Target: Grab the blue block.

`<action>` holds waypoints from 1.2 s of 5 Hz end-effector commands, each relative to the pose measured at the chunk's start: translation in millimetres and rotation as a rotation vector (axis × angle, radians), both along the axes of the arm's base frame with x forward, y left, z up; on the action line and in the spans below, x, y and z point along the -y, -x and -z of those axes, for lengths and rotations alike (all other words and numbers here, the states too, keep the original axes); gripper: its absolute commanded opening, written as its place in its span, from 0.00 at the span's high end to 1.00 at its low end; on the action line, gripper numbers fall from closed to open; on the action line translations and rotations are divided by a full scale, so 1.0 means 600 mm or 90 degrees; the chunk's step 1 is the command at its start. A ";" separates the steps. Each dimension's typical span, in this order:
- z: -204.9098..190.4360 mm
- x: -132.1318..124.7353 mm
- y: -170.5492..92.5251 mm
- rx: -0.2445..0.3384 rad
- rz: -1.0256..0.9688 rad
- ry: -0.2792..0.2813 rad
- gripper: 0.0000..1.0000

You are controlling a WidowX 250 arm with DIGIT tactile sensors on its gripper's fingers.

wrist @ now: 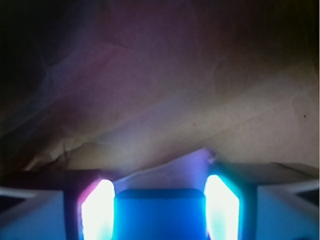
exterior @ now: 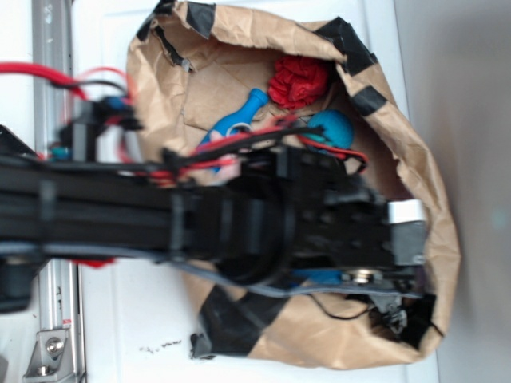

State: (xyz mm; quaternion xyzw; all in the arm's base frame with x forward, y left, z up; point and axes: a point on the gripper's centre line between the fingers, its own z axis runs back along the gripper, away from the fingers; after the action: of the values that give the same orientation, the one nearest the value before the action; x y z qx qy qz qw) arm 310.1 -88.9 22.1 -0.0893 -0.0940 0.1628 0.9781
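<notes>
Close in, bottom centre of the wrist view: blue block (wrist: 159,214) sits squarely between the two glowing fingers (wrist: 97,212) of the pincer (wrist: 159,212), which flank it tightly on both sides, apparently gripping it; long axis not readable. Block looks smooth, plain, saturated blue, straight top edge. Farther off, creased brown paper bag (wrist: 200,100); exterior view shows the arm covering the block inside the bag, lower right.

Robot arm (exterior: 200,215): black, blocky segmented links; red and black cables (exterior: 231,144) along its upper side; grey-white block (exterior: 407,211) at the right end; round silver screw (exterior: 366,276) beneath; thin black wire (exterior: 343,313) trailing below.
</notes>
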 end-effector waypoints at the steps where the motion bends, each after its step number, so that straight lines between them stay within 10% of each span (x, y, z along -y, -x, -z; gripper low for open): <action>1: -0.073 -0.064 0.027 0.060 -0.109 0.002 1.00; 3: -0.173 -0.161 0.001 0.081 -0.121 0.044 1.00; 6: -0.218 -0.116 0.015 0.059 -0.011 0.029 1.00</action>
State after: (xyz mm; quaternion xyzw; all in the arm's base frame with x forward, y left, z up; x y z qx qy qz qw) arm 303.2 -14.2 139.7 -0.1141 -0.1057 0.1766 0.9719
